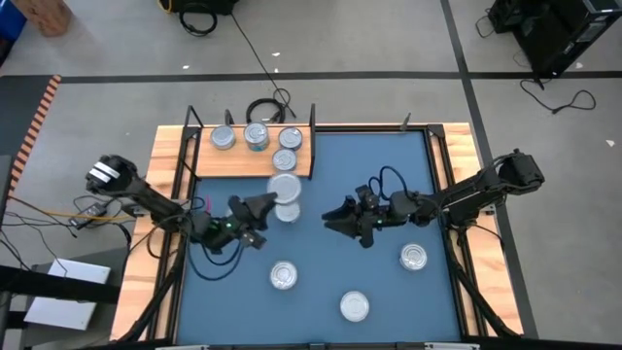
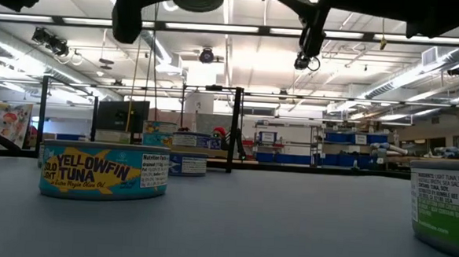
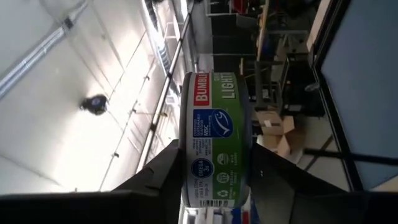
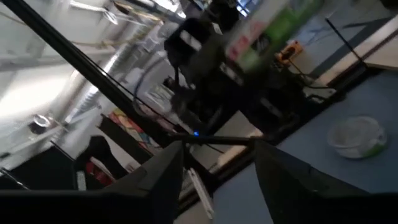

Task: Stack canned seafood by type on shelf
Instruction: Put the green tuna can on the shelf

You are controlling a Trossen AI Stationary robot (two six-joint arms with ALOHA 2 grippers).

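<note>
Left gripper (image 1: 264,206): over the mat's middle, just below the shelf's front edge; closed on a tin, one finger on its lid, the other on its base, as seen in the left wrist view.
Held tin (image 3: 214,140): green-and-red label, on edge between the dark fingers (image 3: 163,174); in the high view blurred, lid up, at the gripper's tip, close to the shelf edge.
Right gripper (image 1: 335,218): over the mat right of centre, pointing toward the left gripper; fingers parted, nothing between them in the right wrist view.
Shelf (image 1: 204,157): light wooden board with black posts, at the mat's far left corner.
Tins on shelf: three in a row along the back, left tin (image 1: 224,138), middle tin (image 1: 257,135), right tin (image 1: 291,139); a fourth tin (image 1: 285,159) nearer the front edge.
Tins on mat: one (image 1: 284,276) below the left gripper, one (image 1: 355,307) near the front edge, one (image 1: 414,257) below the right arm, all flat and well apart.
Mat (image 1: 389,165): blue, covering most of the table.
Low view: yellowfin tuna tin (image 2: 104,171) upright at left, green-labelled tin (image 2: 444,204) at the right edge.
</note>
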